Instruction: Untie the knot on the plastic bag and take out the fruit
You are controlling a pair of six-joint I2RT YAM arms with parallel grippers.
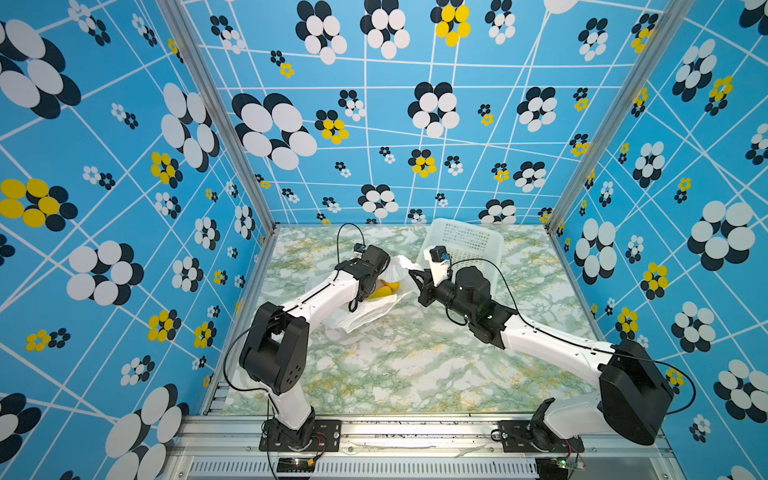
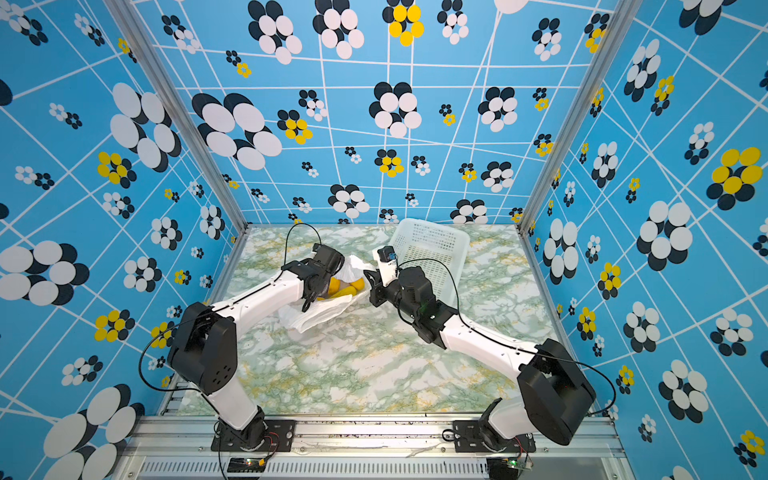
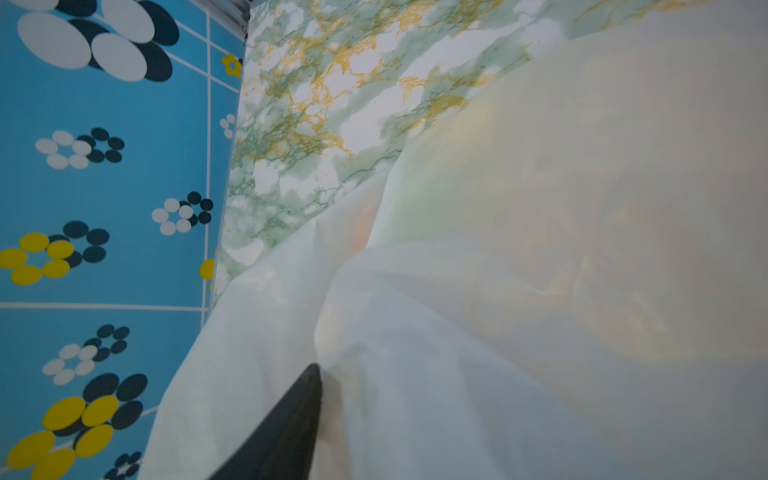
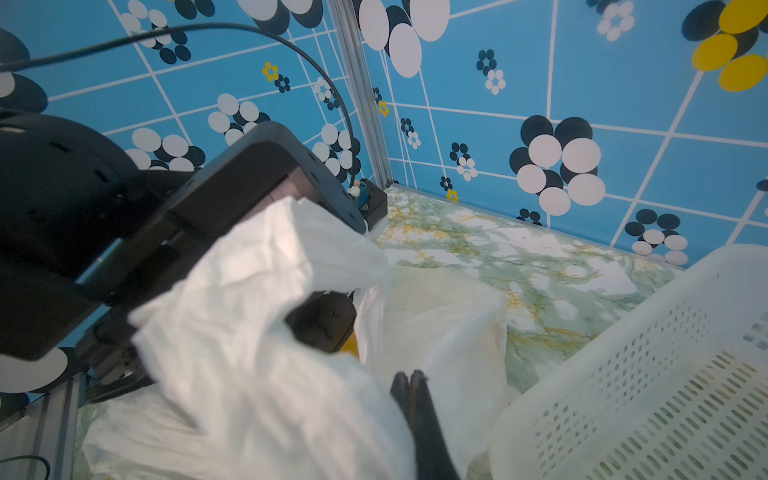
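Where the plastic bag (image 1: 374, 311) lies crumpled on the marble table (image 1: 415, 365), just beside the white basket (image 1: 478, 241), the left gripper (image 1: 365, 286) sits in its mouth among yellow fruit (image 1: 388, 286) (film hides its jaws, so I cannot tell its grip); the right gripper (image 4: 409, 380) is clenched at the bag's rim.

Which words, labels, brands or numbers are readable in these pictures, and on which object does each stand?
None can be read.
The plastic bag, the white basket and the flowered walls show no print.
Any marking on the small circuit board at the front edge is too small to read.
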